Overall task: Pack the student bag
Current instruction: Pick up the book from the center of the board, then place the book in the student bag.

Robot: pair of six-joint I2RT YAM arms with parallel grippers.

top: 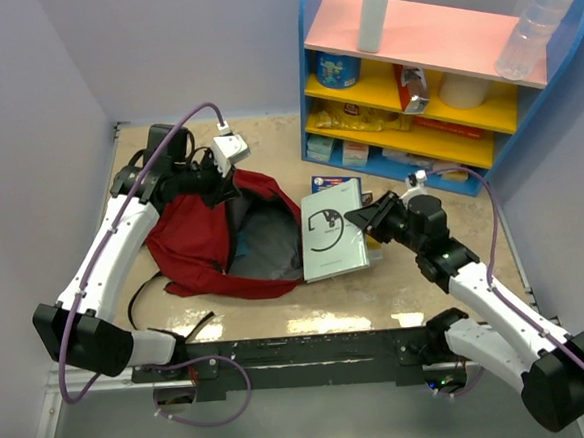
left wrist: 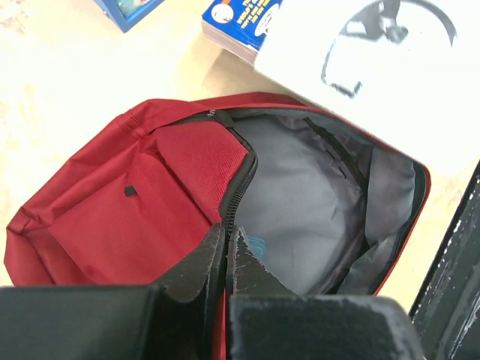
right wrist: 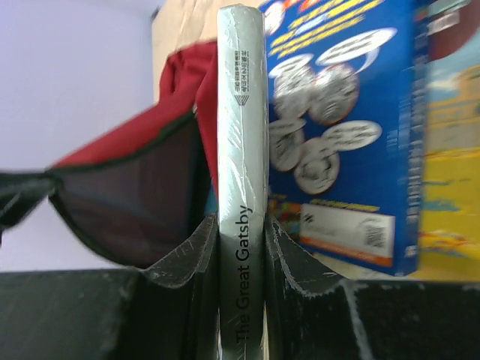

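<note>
Pinches the student bag (top: 198,241) by its zip rim with the left claw (left wrist: 227,244), mouth gaping just ahead. Clamps the white book (top: 333,234) in the right claw (right wrist: 241,225), bag just beyond. Early yet: just a blue thing in the bag, book not yet inside, blue book (right wrist: 337,112) beside it unpacked too.

Left tool (left wrist: 227,238) is pinched shut; right tool (right wrist: 241,225) is clamped partly closed.
</note>
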